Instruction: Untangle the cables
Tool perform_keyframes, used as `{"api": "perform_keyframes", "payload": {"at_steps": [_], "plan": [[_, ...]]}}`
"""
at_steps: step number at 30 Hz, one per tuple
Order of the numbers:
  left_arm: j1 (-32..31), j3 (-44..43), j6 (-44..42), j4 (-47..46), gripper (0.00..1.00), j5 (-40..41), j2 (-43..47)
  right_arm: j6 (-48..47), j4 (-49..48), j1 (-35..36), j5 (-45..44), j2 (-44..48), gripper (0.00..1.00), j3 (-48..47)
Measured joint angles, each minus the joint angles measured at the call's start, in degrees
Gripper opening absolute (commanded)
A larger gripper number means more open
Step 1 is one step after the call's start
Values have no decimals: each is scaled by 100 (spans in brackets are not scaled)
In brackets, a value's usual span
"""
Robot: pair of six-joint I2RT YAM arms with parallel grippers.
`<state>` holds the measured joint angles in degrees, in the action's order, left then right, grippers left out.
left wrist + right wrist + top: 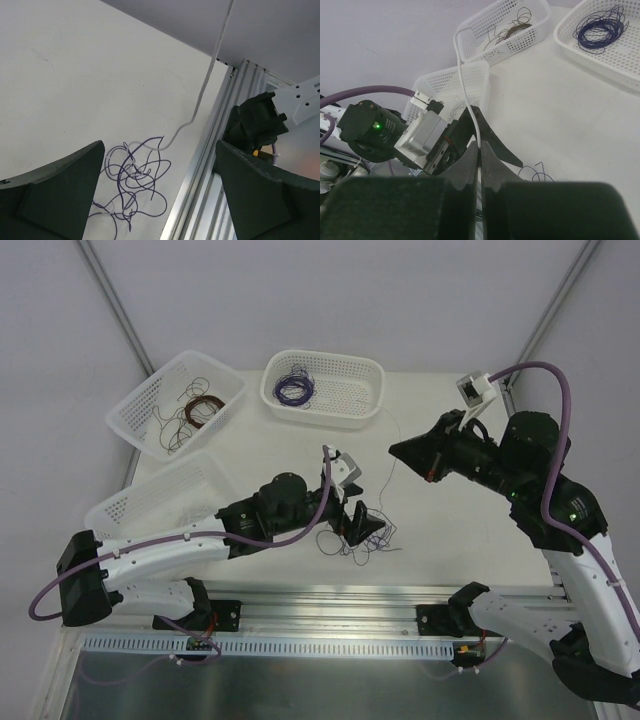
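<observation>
We see the cables (356,540) lying as a small purple scribble on the table (420,400), in the middle by the near edge. Our left pincer (364,527) hangs right over them with its two fingers spread wide. Our right pincer (398,450), a bit farther back and to the right, is pinching a thin white wire (464,80) that comes up out of the scribble. Far on the left sits a brown wire basket (217,371), and at the back in the middle a purple wire basket (355,390).
</observation>
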<state>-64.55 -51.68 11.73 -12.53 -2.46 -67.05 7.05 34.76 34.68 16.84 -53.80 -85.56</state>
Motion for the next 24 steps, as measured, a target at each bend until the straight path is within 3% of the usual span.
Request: {"api": "perform_keyframes", "payload": {"at_steps": [5, 8, 9, 10, 12, 15, 18, 19, 24], "plan": [[-68, -22, -223, -581, 81, 122, -400, 273, -57, 0, 39, 39, 3, 221], [-114, -70, -258, -743, 53, 144, -660, 365, -94, 0, 37, 70, 4, 304], [-116, -81, -262, -789, 40, 140, -728, 389, -105, 2, 33, 83, 4, 323], [-116, -90, -267, -815, 18, 142, -782, 396, -101, 0, 24, 98, 4, 337], [-136, -94, -234, -826, 0, 160, -822, 391, -94, 2, -35, 146, 4, 363], [-149, -129, -197, -824, 0, 157, -820, 354, -55, 0, -197, 232, 11, 442], [-149, -262, -87, -662, 0, 299, -809, 286, 2, 0, -393, 354, 41, 741], [-149, -348, -39, -544, 0, 343, -804, 262, 22, 0, -446, 402, 45, 887], [-146, -664, 332, -81, 0, 610, -645, 72, 111, 0, -713, 579, 50, 1875]]}}
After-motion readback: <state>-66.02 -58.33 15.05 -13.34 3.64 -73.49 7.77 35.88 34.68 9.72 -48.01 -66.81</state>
